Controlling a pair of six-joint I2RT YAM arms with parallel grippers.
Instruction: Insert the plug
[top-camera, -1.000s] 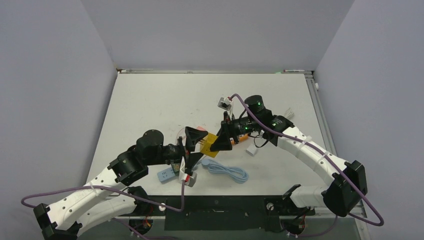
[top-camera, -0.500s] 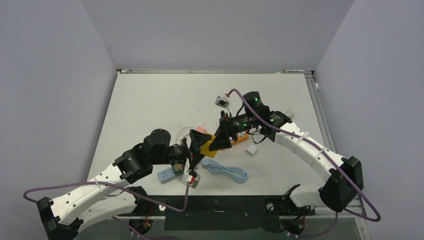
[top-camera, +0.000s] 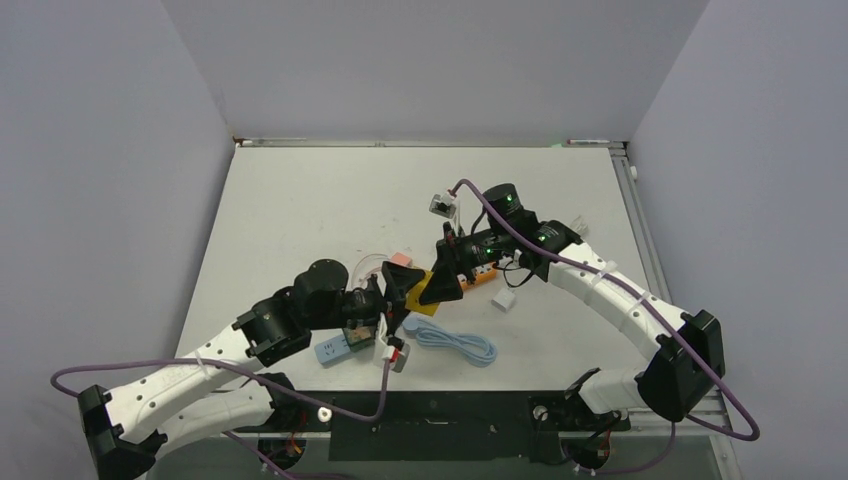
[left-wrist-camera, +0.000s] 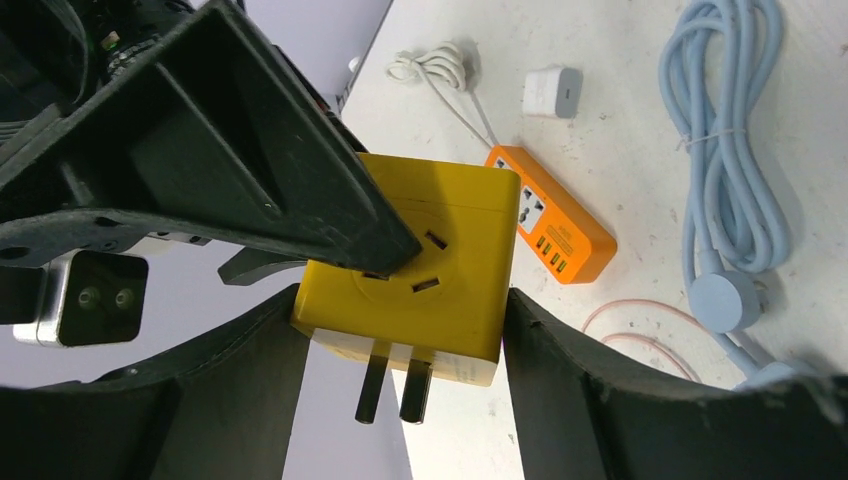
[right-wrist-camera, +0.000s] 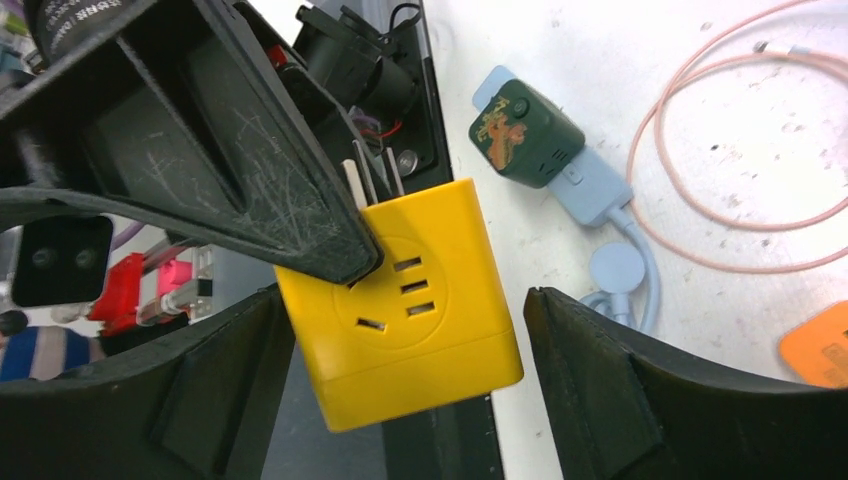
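A yellow cube plug (top-camera: 421, 291) with three prongs hangs above the table's front middle, between both grippers. My left gripper (top-camera: 402, 284) is shut on it: in the left wrist view (left-wrist-camera: 400, 306) both fingers press the sides of the cube (left-wrist-camera: 425, 265), with its prongs pointing down. My right gripper (top-camera: 441, 284) stands open around the same cube (right-wrist-camera: 400, 300): in the right wrist view (right-wrist-camera: 402, 302) there is a gap on the right side. The orange power strip (top-camera: 483, 275) lies on the table just behind and also shows in the left wrist view (left-wrist-camera: 555, 228).
A coiled light-blue cable (top-camera: 455, 343) lies in front of the cube. A white charger (top-camera: 503, 299) sits right of the orange strip. A green adapter (right-wrist-camera: 525, 135) sits on a light-blue strip (top-camera: 335, 347). A pink cable loop (right-wrist-camera: 740, 180) lies nearby.
My left gripper has moved right, onto the yellow cube held up by the right gripper. The right arm has shifted slightly left.
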